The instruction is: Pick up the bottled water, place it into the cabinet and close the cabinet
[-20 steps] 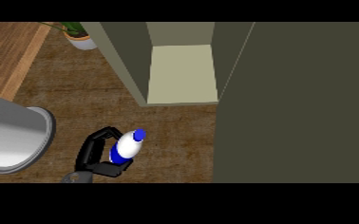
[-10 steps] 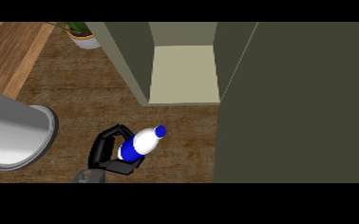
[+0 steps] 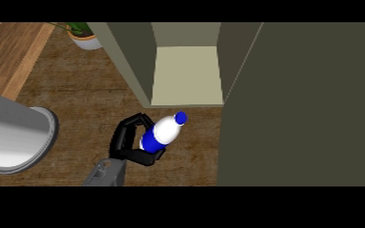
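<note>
The bottled water (image 3: 162,133) is white with a blue label and a blue cap, and it tilts with the cap pointing up and right. My left hand (image 3: 127,140) is shut on it: fingers curl round its left side and the thumb sits under its base. The bottle is held above the wooden counter, just below the front edge of the cabinet (image 3: 132,63). The cabinet stands open, showing a pale shelf floor (image 3: 185,75) with nothing on it. Its dark olive door (image 3: 299,106) fills the right of the head view. My right hand does not show.
A large grey metal vessel (image 3: 21,135) sits at the left edge. A potted plant (image 3: 85,39) stands at the back left beside the cabinet's side wall. A lighter wooden strip (image 3: 21,58) runs along the far left.
My left hand has carried the bottle right and farther from me, closer to the cabinet opening. The bottle is still tilted, cap toward the opening.
</note>
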`<state>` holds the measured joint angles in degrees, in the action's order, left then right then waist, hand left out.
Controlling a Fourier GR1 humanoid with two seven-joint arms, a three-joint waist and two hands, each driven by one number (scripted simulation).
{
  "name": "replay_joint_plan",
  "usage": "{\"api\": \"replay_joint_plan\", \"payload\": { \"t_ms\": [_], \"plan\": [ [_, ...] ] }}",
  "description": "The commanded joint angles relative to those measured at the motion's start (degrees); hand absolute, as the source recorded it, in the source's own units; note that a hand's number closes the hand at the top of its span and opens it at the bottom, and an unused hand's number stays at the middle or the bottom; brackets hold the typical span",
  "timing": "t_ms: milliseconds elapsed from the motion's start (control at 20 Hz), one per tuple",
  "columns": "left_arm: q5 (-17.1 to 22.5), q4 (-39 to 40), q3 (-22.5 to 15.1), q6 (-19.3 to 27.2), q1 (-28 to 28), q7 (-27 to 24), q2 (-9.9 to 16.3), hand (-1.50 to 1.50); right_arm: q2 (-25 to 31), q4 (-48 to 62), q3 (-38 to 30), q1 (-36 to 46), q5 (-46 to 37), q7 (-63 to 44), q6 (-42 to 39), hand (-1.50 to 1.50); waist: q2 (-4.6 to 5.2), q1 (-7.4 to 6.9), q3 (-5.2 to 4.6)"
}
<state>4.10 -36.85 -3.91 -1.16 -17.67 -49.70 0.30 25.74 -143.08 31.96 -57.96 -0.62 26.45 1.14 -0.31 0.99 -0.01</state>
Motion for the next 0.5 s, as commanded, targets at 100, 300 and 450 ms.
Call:
{"api": "replay_joint_plan", "payload": {
  "t_ms": [100,300,450],
  "plan": [
    [7.9,-9.0,-7.0,7.3,-5.0,12.2,-0.3,1.50,2.4,-7.1,-0.4,-3.1,0.9,-0.7,0.1,-1.50,-0.08,0.37,0.01],
    [10.7,-15.9,-14.0,13.1,-4.9,20.9,-0.3,1.50,2.2,-6.6,-0.4,-1.8,1.2,-1.2,0.8,-1.50,-0.05,-0.18,0.03],
    [16.4,-14.4,-19.8,19.3,-7.8,19.6,-0.3,1.50,3.5,-4.0,-4.2,-2.9,4.3,3.1,-0.3,-1.50,0.15,0.89,0.00]
  ]
}}
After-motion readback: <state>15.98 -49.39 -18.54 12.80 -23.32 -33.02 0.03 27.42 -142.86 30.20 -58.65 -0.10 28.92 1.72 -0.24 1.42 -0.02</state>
